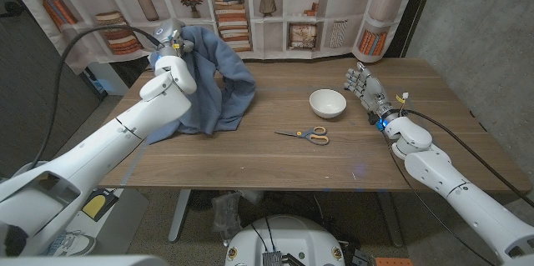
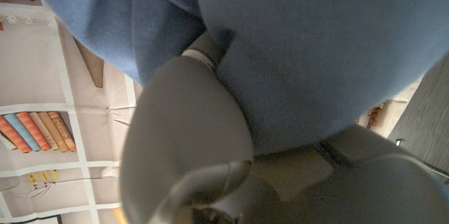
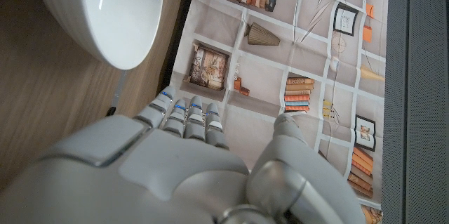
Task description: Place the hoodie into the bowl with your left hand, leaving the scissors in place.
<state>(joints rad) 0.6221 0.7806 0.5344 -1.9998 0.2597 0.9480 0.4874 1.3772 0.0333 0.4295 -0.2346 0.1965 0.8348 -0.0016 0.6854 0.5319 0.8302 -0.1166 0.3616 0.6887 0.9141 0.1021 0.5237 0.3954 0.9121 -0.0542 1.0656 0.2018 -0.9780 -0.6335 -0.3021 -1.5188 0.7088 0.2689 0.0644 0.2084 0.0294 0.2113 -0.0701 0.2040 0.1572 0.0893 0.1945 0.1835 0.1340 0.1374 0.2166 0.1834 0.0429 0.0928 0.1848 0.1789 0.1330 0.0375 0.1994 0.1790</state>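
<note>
Blue hoodie (image 1: 215, 78) drapes over the raised left hand (image 1: 173, 42) – its grip hidden – while the right hand (image 1: 364, 83) stands empty, fingers loosely apart.

- Head view: even, moderately bright light; soft shadows under the bowl (image 1: 327, 102) and scissors (image 1: 304, 135).
- Left wrist view: hoodie (image 2: 316, 48) and hand (image 2: 210, 161) blurred at close range.
- Right wrist view: bowl carries a small glare streak toward 11 o'clock.

Table (image 1: 250, 162): bowl (image 1: 327, 102), scissors (image 1: 305, 135), hoodie (image 1: 219, 82).
</note>
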